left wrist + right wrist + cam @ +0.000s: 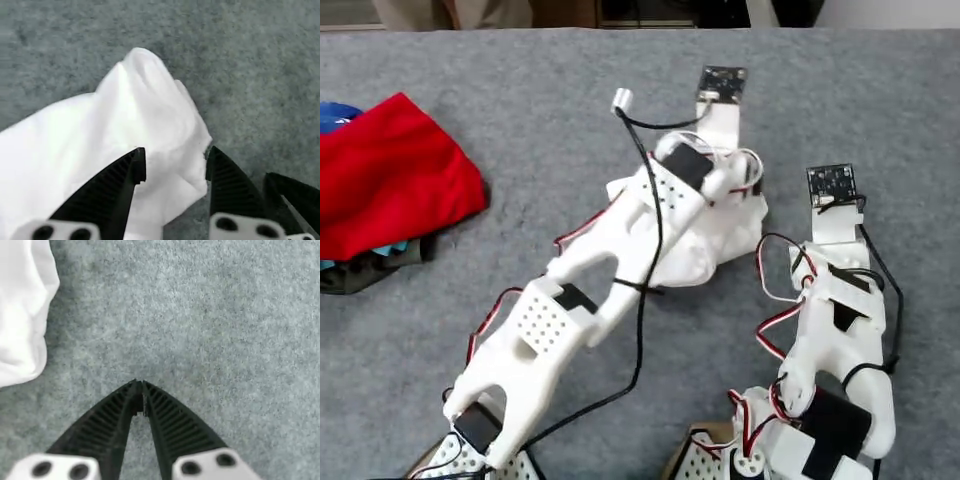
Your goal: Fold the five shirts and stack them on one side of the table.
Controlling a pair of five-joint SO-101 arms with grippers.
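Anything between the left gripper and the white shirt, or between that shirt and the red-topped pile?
Nothing visible. The left gripper is open right over the white shirt, with nothing in between. Between the shirt and the red-topped pile, the high view shows just grey table.

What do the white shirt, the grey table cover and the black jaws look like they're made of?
White shirt: soft cloth, knit or woven, matte; it bunches in rounded folds. Table cover: probably grey felt or short-pile carpet, judging by its fuzzy, flecked surface. The jaws of the left gripper: hard black plastic, perhaps printed, with fine ridges along their inner faces.
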